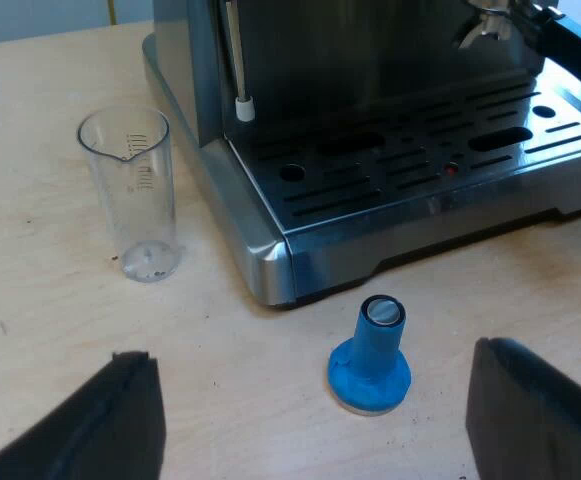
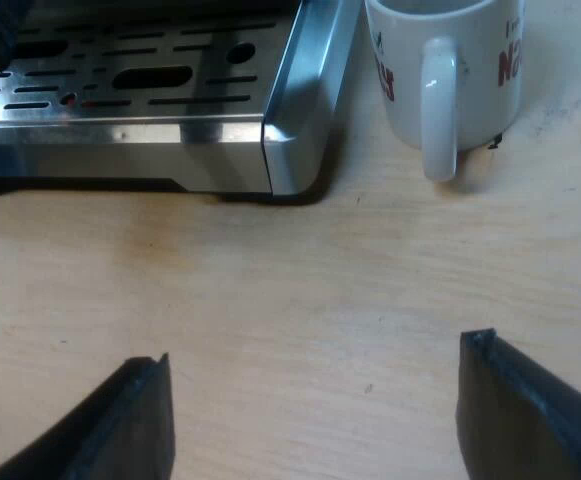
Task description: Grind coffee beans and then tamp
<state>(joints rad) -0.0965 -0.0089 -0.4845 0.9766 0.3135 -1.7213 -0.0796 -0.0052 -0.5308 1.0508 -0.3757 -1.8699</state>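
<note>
A: Espresso machine (image 1: 370, 150) on counter (image 1: 30, 300), holder (image 1: 570, 40) at its front. Right tool (image 2: 315, 348) wide, empty, near mug (image 2: 440, 70). Measuring glass (image 1: 135, 195) stands near machine. Blue tamper (image 1: 370, 355)?
B: Upright by machine's corner, axis vertical, straight ahead between wide, empty fingers of left tool (image 1: 310, 355). Left arm nearer.

Count on inspection: one espresso machine (image 1: 370, 150); one metal holder (image 1: 570, 45); one measuring glass (image 1: 135, 200); one blue tamper (image 1: 372, 355); one mug (image 2: 440, 70); one table (image 1: 30, 300). Grippers, two: left gripper (image 1: 310, 352), right gripper (image 2: 315, 350), two black fingers each.
</note>
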